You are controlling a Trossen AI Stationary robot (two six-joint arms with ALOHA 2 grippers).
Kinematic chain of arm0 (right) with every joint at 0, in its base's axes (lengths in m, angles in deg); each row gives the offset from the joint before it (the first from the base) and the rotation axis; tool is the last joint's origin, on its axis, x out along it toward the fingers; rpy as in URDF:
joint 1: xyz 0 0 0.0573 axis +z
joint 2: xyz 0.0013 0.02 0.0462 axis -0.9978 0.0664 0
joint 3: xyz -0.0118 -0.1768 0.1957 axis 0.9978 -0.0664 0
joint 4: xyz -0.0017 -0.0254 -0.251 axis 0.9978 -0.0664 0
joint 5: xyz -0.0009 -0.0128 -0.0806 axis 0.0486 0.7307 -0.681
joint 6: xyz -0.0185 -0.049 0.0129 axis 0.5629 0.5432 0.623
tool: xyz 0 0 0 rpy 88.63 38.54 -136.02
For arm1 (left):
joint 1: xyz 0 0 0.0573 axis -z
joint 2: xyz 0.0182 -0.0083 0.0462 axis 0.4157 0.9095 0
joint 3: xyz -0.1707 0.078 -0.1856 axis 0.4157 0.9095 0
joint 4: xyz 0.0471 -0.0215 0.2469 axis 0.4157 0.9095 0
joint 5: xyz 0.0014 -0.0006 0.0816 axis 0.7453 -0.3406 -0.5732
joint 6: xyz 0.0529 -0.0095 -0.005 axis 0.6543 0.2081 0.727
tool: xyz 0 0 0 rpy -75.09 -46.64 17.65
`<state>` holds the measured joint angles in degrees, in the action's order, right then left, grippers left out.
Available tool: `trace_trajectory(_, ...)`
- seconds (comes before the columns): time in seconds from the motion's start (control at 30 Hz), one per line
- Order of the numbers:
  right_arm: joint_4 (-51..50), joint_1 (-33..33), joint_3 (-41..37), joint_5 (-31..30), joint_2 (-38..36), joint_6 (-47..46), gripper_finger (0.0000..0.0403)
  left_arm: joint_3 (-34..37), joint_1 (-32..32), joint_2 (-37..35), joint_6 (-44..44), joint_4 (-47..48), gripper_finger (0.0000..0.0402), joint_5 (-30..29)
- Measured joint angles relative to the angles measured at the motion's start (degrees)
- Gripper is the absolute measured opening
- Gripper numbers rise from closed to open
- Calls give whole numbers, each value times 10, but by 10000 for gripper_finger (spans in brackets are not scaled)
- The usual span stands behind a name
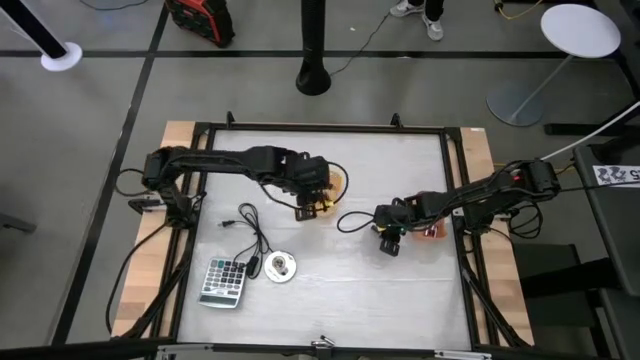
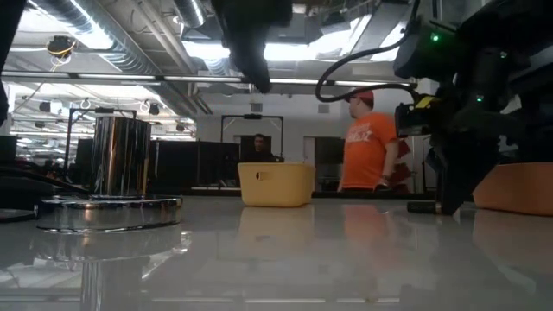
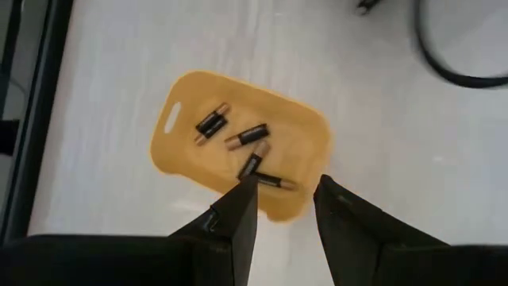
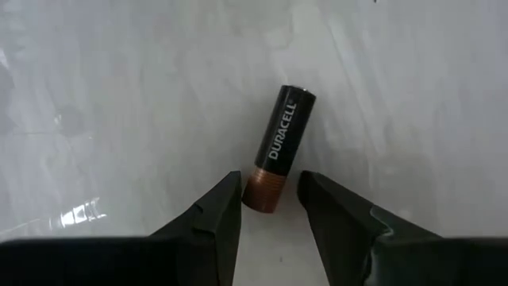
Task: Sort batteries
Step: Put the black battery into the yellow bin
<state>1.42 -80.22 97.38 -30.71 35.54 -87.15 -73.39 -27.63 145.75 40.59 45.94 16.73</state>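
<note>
- Because the job is to separate cells by size, the right hand point(image 4: 268, 208) sits low over the white surface point(image 1: 330, 290) at about four o'clock from its centre, its two dark fingers parted narrowly around the copper end of a lone battery point(image 4: 278, 148); they straddle it without clearly pinching it yet.
- That battery lies flat, a smooth cylinder with a glossy black sleeve, white lettering and a copper band, so it would likely roll if nudged sideways.
- While that goes on, the left hand point(image 3: 284, 208) hangs above a yellow tray point(image 3: 178, 155) at roughly twelve o'clock on the surface, fingers open with nothing between them, as if it is there to drop or fetch cells.
- Five small batteries point(image 3: 244, 136) rest inside that tray, scattered at odd angles, black with copper ends like the loose one.
- The tray looks like matte moulded plastic, shallow, with rounded corners and a slot handle.
- Just beside the right hand, toward three o'clock, an orange tray point(image 1: 434, 230) waits, probably for the other size.
- The surface is pale and faintly reflective, giving little grip to round things.
</note>
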Motion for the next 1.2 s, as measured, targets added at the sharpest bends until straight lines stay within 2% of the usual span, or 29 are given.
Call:
trace_trajectory(0.17, 0, 0, 0, -4, 0, 0, 124, 0, 32, -47, -2, 14, 117, 0)
trace_trajectory(0.33, 0, 0, -1, -5, 1, 0, 72, 0, 79, -94, -3, 13, 117, -11)
trace_trajectory(0.47, 3, 0, -2, -5, 1, 0, 34, 0, 118, -139, -20, 16, 117, -56)
trace_trajectory(0.57, 7, 0, -2, -4, 1, 0, 23, 15, 150, -178, -36, 8, 117, -101)
trace_trajectory(0.7, 9, 0, -2, -4, 1, 0, 29, 95, 194, -245, -81, -27, 117, -172)
trace_trajectory(0.87, 10, 0, -1, -4, 1, 0, 31, 250, 236, -327, -160, -109, 117, -247)
trace_trajectory(1.03, 3, 0, 12, -6, 3, 0, 31, 400, 253, -373, -218, -218, 117, -270)
trace_trajectory(1.2, 24, 0, 38, -30, 2, 16, 31, 509, 252, -377, -233, -329, 117, -273)
